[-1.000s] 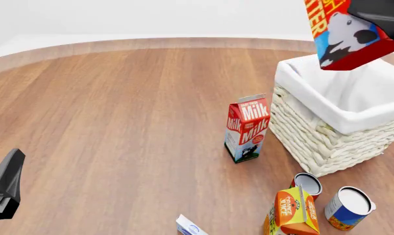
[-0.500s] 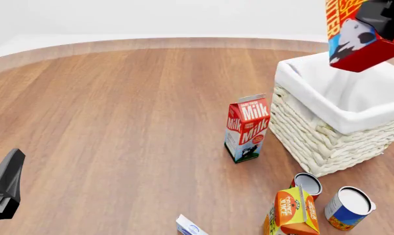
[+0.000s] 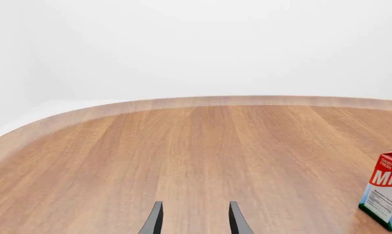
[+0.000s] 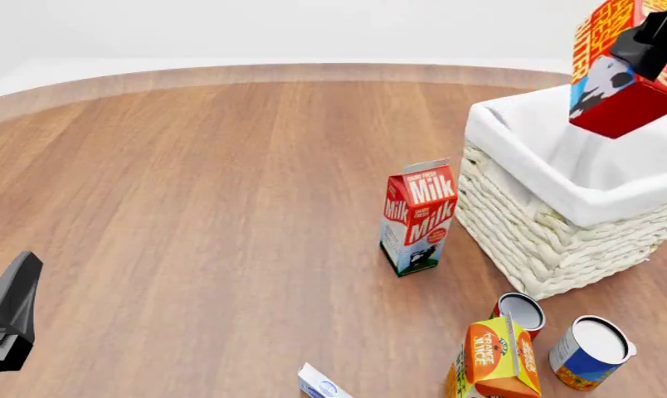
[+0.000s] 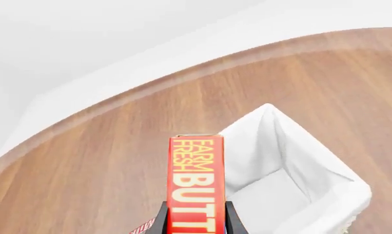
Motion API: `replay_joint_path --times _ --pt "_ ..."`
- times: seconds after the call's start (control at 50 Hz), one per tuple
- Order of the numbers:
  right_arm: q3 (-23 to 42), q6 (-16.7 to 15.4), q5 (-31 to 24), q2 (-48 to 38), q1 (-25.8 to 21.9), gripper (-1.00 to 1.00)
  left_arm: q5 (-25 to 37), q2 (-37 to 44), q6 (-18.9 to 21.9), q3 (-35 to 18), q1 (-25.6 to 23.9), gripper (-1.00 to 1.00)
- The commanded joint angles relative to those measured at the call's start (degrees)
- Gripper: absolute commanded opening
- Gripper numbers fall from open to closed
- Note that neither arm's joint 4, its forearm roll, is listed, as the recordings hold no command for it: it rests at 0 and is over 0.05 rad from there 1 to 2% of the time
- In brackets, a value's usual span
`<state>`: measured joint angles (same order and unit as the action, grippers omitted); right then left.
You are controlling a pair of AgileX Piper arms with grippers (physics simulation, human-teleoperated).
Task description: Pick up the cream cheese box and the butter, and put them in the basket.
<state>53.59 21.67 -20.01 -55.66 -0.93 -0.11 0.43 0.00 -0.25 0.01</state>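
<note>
light: bright, even — shadows: faint, soft | focus: sharp, no glare or blur

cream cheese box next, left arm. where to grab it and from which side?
Only the top corner of the cream cheese box shows at the front view's bottom edge, left of the orange juice carton. It looks thin and on edge, so probably come from above and close the left pincer, now open, across the thin faces. The rest is cut off, so confirm pose first.

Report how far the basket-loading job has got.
Nothing is in the basket yet. In hand: the right gripper holds the butter in the air above it. Left: the cream cheese box lies on the table; the left gripper is open.
</note>
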Motion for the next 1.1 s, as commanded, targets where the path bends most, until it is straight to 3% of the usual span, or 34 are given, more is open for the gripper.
replay_joint_path --times 0.02,0.06,0.42,0.82,1.1 --pt "0.5 2.5 0.5 -1.5 1.6 -1.00 0.0 0.0 0.0 0.0 0.0 1.00" --pt "0.3 3.6 0.5 -2.1 1.8 -1.00 0.0 0.0 0.0 0.0 0.0 1.00" --pt "-2.1 3.2 0.7 -3.8 2.7 -1.00 0.0 0.0 0.0 0.0 0.0 1.00" --pt "0.5 3.0 1.6 -8.7 1.0 -1.00 0.0 0.0 0.0 0.0 0.0 1.00" --pt "2.5 1.4 1.2 -11.3 2.9 -1.00 0.0 0.0 0.0 0.0 0.0 1.00"
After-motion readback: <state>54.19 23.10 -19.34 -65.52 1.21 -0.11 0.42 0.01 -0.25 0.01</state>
